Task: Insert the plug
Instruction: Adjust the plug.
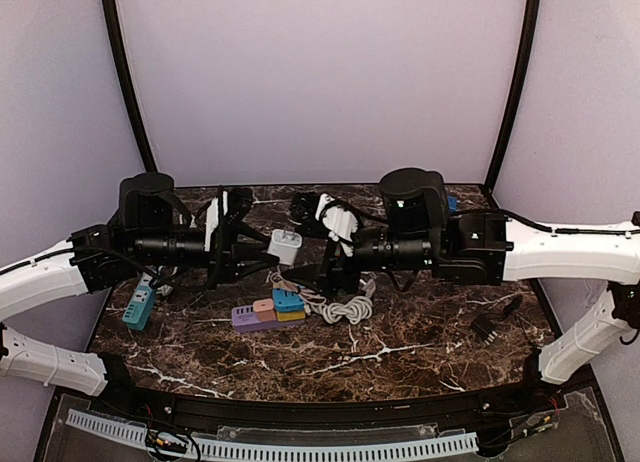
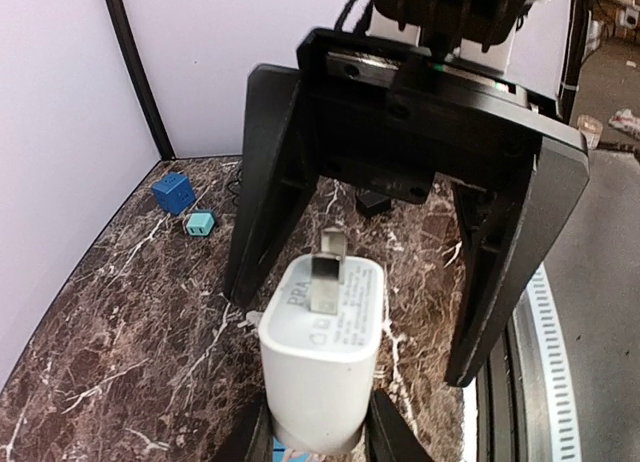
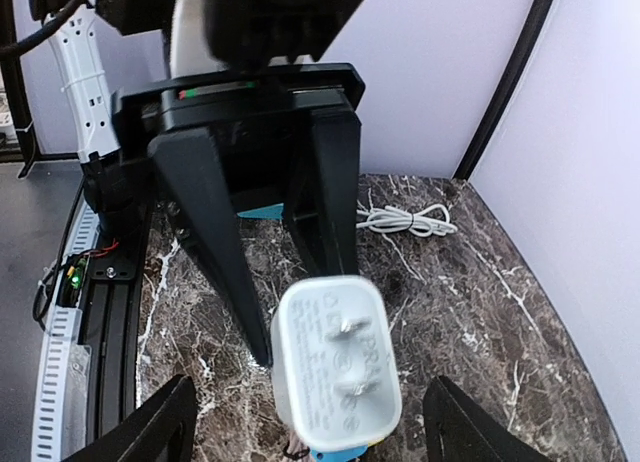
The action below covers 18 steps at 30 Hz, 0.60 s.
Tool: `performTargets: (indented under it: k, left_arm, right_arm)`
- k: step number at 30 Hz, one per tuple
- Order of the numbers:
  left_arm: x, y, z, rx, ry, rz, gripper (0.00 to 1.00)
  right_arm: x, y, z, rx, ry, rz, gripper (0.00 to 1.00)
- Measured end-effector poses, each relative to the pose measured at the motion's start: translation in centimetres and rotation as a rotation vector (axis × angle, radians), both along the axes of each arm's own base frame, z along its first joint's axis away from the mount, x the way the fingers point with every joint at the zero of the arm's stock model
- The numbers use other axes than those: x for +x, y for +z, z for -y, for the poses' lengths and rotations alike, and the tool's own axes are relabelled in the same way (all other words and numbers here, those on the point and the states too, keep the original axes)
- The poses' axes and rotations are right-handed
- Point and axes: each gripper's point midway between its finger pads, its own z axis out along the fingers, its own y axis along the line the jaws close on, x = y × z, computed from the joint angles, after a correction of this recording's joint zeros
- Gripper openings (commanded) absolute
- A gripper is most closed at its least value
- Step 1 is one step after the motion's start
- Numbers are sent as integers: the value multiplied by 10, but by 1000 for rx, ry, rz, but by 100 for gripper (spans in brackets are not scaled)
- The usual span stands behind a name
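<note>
Left end effector point(image 1: 268, 250) pinches the white plug point(image 2: 322, 352) by its rear end; in the left wrist view its own fingers point(image 2: 390, 434) press on either side of the plug body. The plug is held off the worktop point(image 1: 420, 354), near mid-worktop, in the gap between the two arms, which face each other head-on. Its flat prongs point(image 2: 328, 272) point upward. Right end effector point(image 3: 310, 382) is spread wide: in its wrist view the two fingers point(image 3: 150, 427) stand well out to both sides of the plug, apart from it. From the left wrist view the same fingers straddle the prong end with clear gaps left and right. On the worktop below: a coloured strip point(image 1: 268, 312) in purple, orange, blue and yellow, just beside a coiled white cable point(image 1: 345, 308). A teal strip point(image 1: 140, 308) lies under the left arm, near the left edge. A small black adapter point(image 1: 487, 326) lies well apart on the right side. Far corner, seen from the left wrist: a blue cube point(image 2: 173, 192) with a small teal block point(image 2: 200, 223) just beside it.
</note>
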Motion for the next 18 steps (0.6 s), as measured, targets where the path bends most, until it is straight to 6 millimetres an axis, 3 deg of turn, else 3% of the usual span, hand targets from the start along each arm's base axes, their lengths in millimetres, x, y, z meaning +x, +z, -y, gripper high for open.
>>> performTargets:
  k: [7,13,18]
  left_arm:
    - [23,40,-7,-211,66,-154,1]
    - [23,58,-4,-305,55,-237,1]
    - [22,64,-3,-332,41,-253,1]
  right_arm:
    - [11,10,29,291,3,-96,75]
    - [16,41,18,546,64,-165,72]
    - [13,58,11,654,123,-195,55]
